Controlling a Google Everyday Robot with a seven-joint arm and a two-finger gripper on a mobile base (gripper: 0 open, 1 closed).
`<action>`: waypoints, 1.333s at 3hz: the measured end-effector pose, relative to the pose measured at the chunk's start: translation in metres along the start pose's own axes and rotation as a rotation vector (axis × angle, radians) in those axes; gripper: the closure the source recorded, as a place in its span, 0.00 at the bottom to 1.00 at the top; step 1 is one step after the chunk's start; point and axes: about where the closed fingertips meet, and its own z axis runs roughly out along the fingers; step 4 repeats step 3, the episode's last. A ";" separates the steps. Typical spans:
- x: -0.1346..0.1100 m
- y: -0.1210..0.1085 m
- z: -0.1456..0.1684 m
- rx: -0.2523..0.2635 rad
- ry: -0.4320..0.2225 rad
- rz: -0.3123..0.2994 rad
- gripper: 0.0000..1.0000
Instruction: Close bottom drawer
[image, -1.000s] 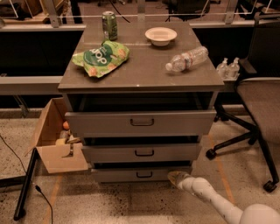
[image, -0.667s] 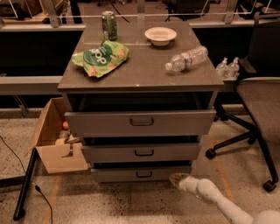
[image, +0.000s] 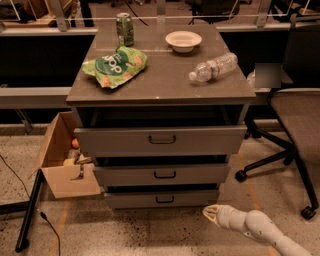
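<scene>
A grey cabinet with three drawers stands in the middle of the camera view. The bottom drawer has the narrowest front and a small dark centre handle; it stands slightly out, less than the two drawers above it. My gripper is low near the floor, just right of and below the bottom drawer's right corner, on the end of my white arm that comes in from the lower right. It is close to the drawer front but apart from it.
The top drawer and middle drawer also stand out. On the cabinet top lie a green chip bag, a can, a white bowl and a plastic bottle. A cardboard box stands at left, an office chair at right.
My gripper has stayed beside the bottom drawer's right corner, shifting slightly right and up. The bottom drawer sits where it did before.
</scene>
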 end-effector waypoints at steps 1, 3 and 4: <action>-0.033 0.003 -0.065 0.007 -0.009 0.012 1.00; -0.090 0.012 -0.138 -0.057 -0.028 -0.036 0.82; -0.090 0.012 -0.138 -0.057 -0.028 -0.036 0.82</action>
